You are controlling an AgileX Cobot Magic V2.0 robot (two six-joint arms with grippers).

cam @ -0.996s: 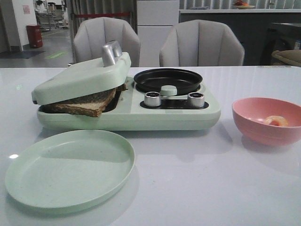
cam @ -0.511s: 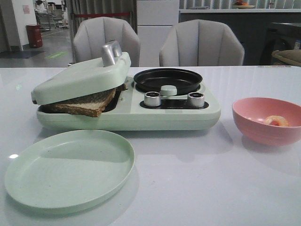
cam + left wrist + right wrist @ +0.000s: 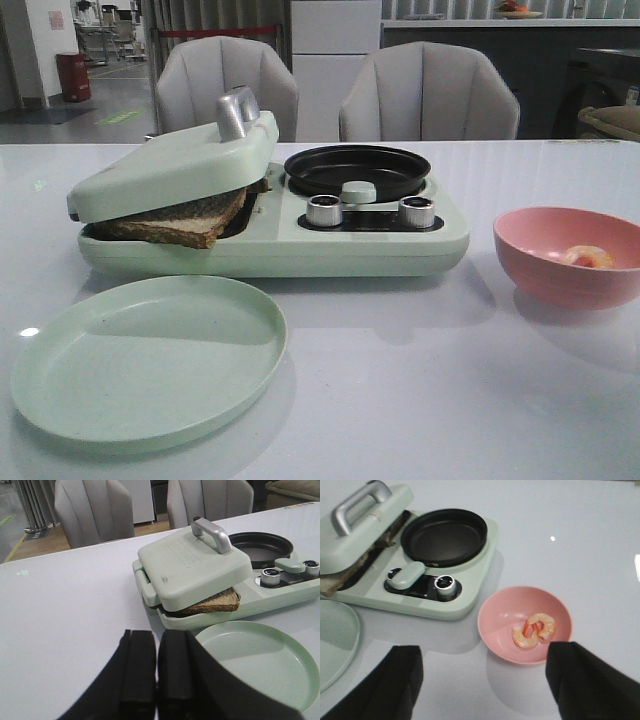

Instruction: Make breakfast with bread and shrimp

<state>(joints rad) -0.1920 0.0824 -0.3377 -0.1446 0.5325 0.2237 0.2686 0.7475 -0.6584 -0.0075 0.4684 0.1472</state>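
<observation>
The bread [image 3: 178, 222] lies browned inside the pale green breakfast maker [image 3: 300, 240], under its half-lowered lid [image 3: 170, 165]; it also shows in the left wrist view [image 3: 212, 602] and the right wrist view [image 3: 332, 582]. The shrimp [image 3: 534, 630] lies in the pink bowl [image 3: 495, 622] at the right; it also shows in the front view [image 3: 588, 257]. My left gripper [image 3: 157, 639] is shut and empty, above the table near the green plate [image 3: 260, 662]. My right gripper [image 3: 482, 655] is open and empty, above the table just short of the bowl. Neither gripper shows in the front view.
A black round pan [image 3: 357, 170] sits in the maker's right half, behind two silver knobs [image 3: 324, 210]. The empty green plate [image 3: 150, 355] lies at the front left. Two grey chairs [image 3: 428, 92] stand behind the table.
</observation>
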